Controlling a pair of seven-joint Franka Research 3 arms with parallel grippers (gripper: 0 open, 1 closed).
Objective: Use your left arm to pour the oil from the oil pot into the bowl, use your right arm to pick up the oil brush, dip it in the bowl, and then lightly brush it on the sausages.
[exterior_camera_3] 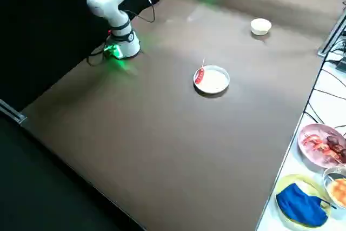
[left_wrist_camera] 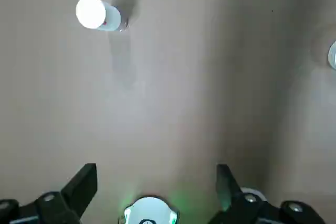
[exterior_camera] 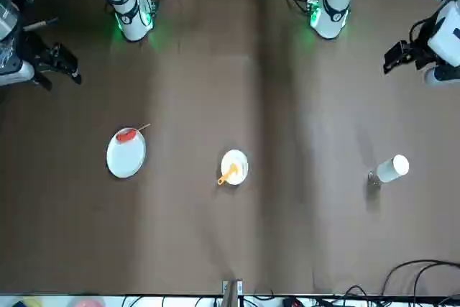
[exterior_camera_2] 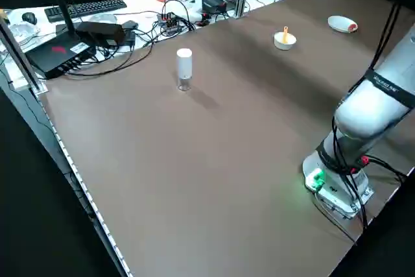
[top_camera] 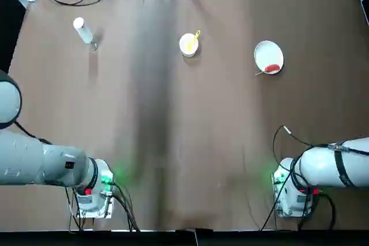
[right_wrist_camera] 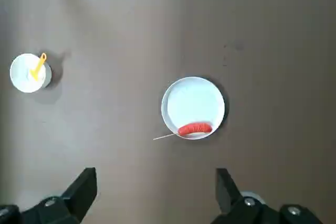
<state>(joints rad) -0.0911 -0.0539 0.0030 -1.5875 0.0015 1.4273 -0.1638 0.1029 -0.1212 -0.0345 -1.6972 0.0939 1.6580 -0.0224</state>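
The left gripper [left_wrist_camera: 157, 192] and right gripper [right_wrist_camera: 156, 195], cut off below, were wide apart, empty. The oil pot [top_camera: 86, 33] stood near the table's far left corner; the bowl [top_camera: 188, 45], near the far edge, hid part of the oil brush [top_camera: 196, 36]. One sausage [top_camera: 272, 68] lay on the plate [top_camera: 268, 56].

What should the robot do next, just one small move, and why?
Probably move the open left gripper over the oil pot: it stands upright on the table, ungrasped, while the brush already rests in the bowl.
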